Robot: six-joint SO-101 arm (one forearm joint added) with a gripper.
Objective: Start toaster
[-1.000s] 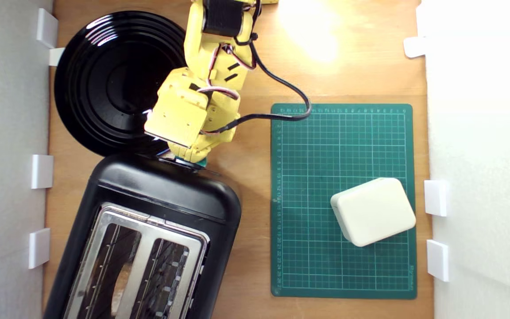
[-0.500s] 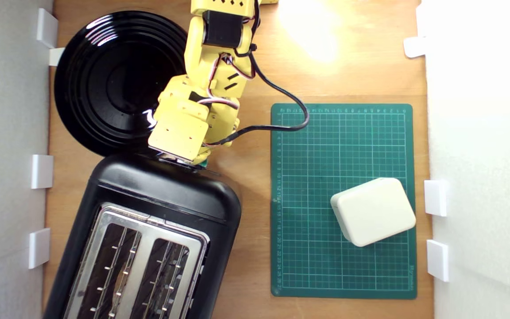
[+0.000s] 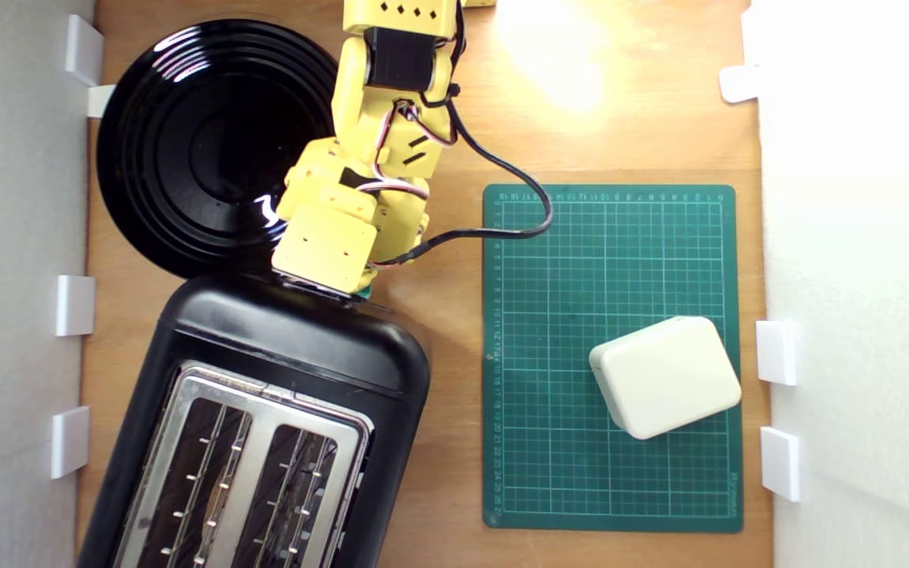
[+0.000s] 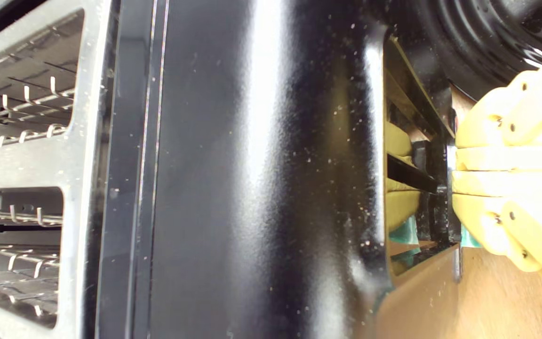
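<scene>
My gripper (image 4: 459, 170) sits with its fingers pressed together at the end face of the toaster (image 3: 281, 379), beside the teal lever tab (image 4: 468, 238). The toaster fills the exterior view's lower left, below the black plate (image 3: 194, 142). The green cutting mat (image 3: 549, 442) carries ruler numerals (too small to read).

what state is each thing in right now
toaster: upright on the table, a slice of bread down in the left slot, right slot empty, wire racks visible inside
lever tab: at the toaster's end face beside the gripper tips; how far it is pressed cannot be told
gripper: fingers together, tips against the toaster's end face
plate: empty, flat on the table, partly under the arm
white box: closed, lying on the green mat
green mat: flat on the table
</scene>
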